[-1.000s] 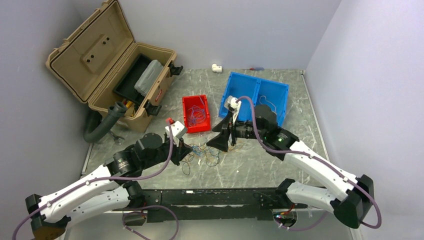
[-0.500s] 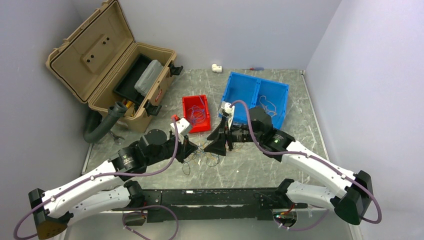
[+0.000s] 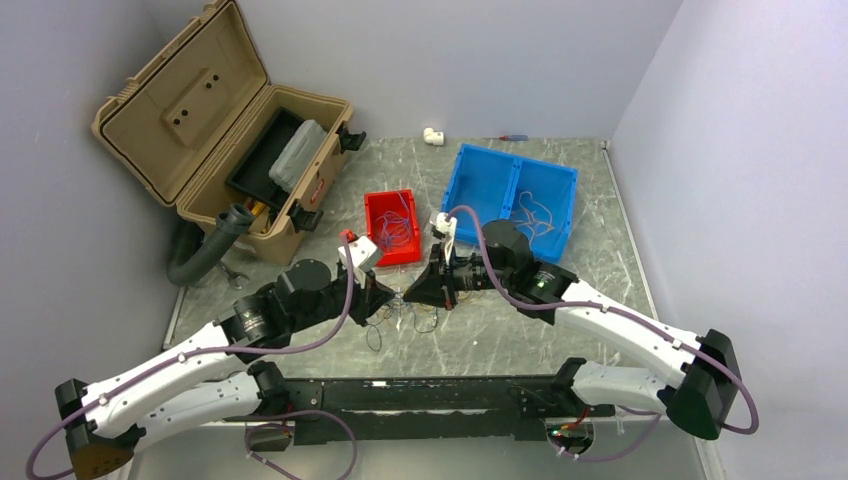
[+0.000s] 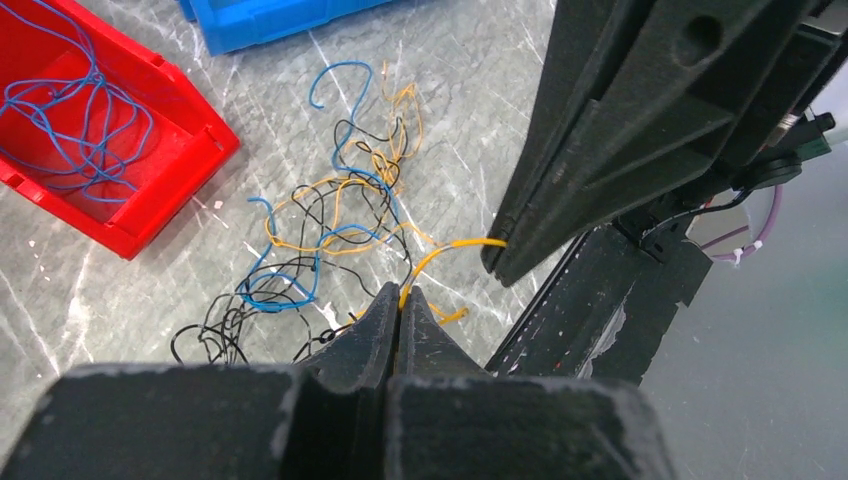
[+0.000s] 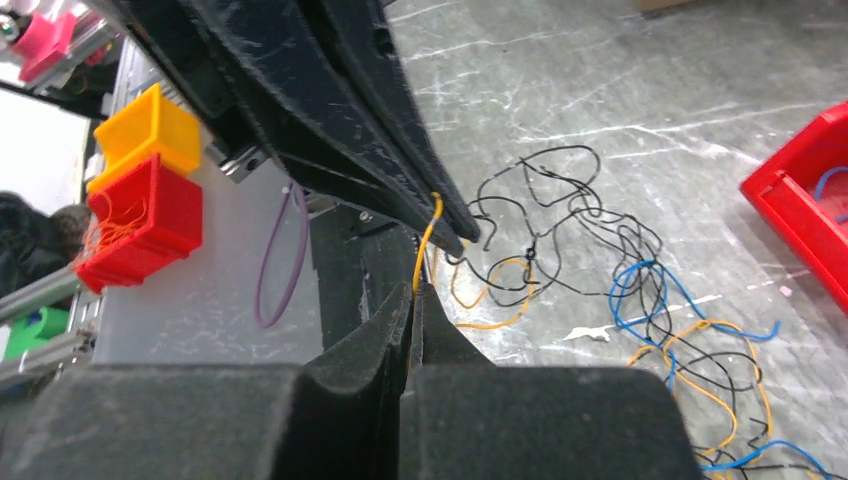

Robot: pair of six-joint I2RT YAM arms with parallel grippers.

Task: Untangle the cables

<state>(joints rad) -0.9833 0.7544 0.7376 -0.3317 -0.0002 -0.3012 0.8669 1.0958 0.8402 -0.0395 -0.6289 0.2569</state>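
Top external view: on the grey marbled counter (image 3: 600, 215), a loose tangle of thin yellow-orange, blue and black cables (image 3: 412, 318) lies between the two arms, near the front of a small red plastic bin (image 3: 372, 212) that holds blue wires. The left pincer (image 3: 386, 300) and the right pincer (image 3: 411, 293) meet tip to tip high above the tangle. A blue plastic two-compartment bin (image 3: 470, 165) sits behind the right arm, and an open tan toolbox (image 3: 190, 110) stands at the far left.

Left wrist view: the left pincer (image 4: 400, 298) is clenched on one yellow-orange cable (image 4: 445, 250), which arcs across to the right pincer (image 4: 496, 262), also closed on it. The rest of the tangle (image 4: 320, 235) lies on the counter beyond.

Right wrist view: the right pincer (image 5: 414, 296) is clamped on the same cable (image 5: 429, 235), which rises to the left pincer (image 5: 462, 240).
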